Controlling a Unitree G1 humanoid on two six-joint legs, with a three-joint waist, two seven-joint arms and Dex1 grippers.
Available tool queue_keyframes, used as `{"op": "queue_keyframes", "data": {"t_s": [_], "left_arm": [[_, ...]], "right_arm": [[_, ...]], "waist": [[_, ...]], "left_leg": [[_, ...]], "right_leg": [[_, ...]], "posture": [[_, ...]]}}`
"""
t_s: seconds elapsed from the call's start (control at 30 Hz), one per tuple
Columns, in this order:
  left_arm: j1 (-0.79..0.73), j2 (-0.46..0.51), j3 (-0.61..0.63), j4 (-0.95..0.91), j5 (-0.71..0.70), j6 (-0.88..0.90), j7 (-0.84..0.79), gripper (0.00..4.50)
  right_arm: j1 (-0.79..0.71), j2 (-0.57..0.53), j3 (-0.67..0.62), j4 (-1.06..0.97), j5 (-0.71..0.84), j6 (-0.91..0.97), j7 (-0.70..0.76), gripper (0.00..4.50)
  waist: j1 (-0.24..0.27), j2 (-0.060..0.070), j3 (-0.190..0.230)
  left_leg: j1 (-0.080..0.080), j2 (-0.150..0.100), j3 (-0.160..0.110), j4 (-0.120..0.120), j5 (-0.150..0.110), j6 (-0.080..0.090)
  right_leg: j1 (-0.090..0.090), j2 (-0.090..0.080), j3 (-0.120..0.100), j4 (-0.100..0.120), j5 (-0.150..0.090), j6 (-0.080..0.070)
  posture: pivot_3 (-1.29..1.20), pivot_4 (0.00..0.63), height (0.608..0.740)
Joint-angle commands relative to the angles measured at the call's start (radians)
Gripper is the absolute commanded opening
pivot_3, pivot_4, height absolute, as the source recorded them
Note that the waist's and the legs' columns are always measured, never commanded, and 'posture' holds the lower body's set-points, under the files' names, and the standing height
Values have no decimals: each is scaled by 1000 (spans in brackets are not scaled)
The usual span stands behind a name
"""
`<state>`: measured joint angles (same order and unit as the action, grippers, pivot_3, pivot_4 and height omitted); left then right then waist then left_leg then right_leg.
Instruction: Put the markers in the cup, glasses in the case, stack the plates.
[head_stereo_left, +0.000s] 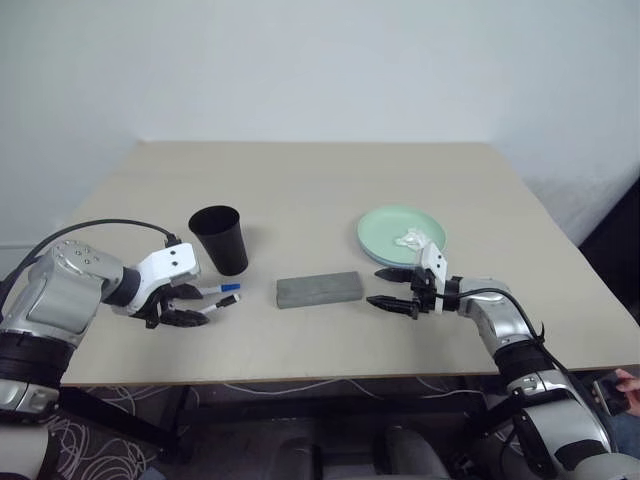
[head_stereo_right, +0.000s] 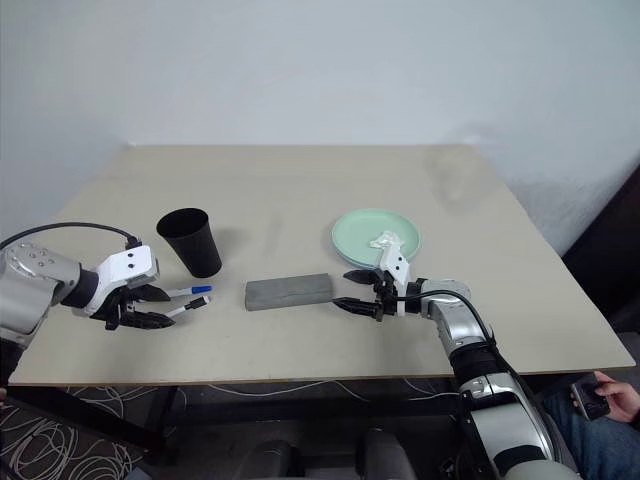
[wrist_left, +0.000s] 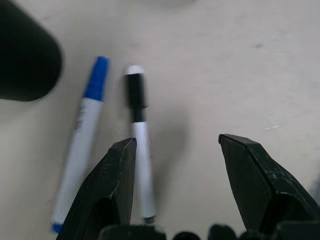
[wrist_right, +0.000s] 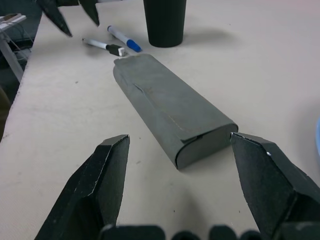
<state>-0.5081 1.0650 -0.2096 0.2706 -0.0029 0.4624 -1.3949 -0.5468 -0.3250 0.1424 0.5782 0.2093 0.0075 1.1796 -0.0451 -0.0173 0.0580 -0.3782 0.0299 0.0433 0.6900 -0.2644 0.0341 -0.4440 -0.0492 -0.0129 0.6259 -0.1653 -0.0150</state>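
Note:
The black cup (head_stereo_left: 220, 238) stands upright at the left of the table. Just in front of it lie two markers, one blue-capped (wrist_left: 82, 135) and one black-capped (wrist_left: 137, 125). My left gripper (head_stereo_left: 195, 306) hangs open right over them, with the black-capped marker beside one finger and nothing held. The grey case (head_stereo_left: 318, 289) lies shut at mid-table. My right gripper (head_stereo_left: 375, 287) is open and level, facing the case's right end without touching it. The mint plate (head_stereo_left: 385, 225) rests on the light blue plate (head_stereo_left: 385, 262). A small clear-white thing on it (head_stereo_left: 410, 238) may be the glasses.
The tan table (head_stereo_left: 300, 180) has bare room behind the cup and the plates. A person's hand with a phone (head_stereo_right: 600, 398) shows past the table's right front corner. Cables lie on the floor below the front edge.

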Motion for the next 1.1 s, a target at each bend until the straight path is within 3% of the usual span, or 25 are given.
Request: {"op": "queue_keyframes", "data": {"t_s": [0.03, 0.4, 1.03, 1.1], "left_arm": [[-98, -3, -41, 63, 41, 30, -36, 2813], [-209, -50, -171, 209, 142, 18, -106, 2813], [-292, -167, -247, 406, 288, -89, -58, 2813], [-291, -170, -246, 409, 296, -93, -55, 2445]], "right_arm": [[-31, 0, -13, -10, 2, -19, 0, 3496], [-32, 2, -13, 2, -8, -18, 1, 3496], [-35, 11, -17, 21, -17, -30, -8, 3496], [-31, 12, -18, 19, -17, -32, -9, 3496]], "waist": [[-1, 0, 0], [-2, 0, 0], [-1, -1, 0], [-1, -1, 0]], "left_leg": [[0, 0, 0, 0, 0, 0], [0, 0, 0, 0, 0, 0], [0, 0, 0, 0, 0, 0], [0, 0, 0, 0, 0, 0]], "right_leg": [[0, 0, 0, 0, 0, 0], [0, 0, 0, 0, 1, 2], [0, 0, 1, 1, 1, 2], [0, 0, 1, 1, 1, 2]], "posture": [[0, 0, 721], [0, 0, 721], [0, 0, 721], [0, 0, 721]]}}
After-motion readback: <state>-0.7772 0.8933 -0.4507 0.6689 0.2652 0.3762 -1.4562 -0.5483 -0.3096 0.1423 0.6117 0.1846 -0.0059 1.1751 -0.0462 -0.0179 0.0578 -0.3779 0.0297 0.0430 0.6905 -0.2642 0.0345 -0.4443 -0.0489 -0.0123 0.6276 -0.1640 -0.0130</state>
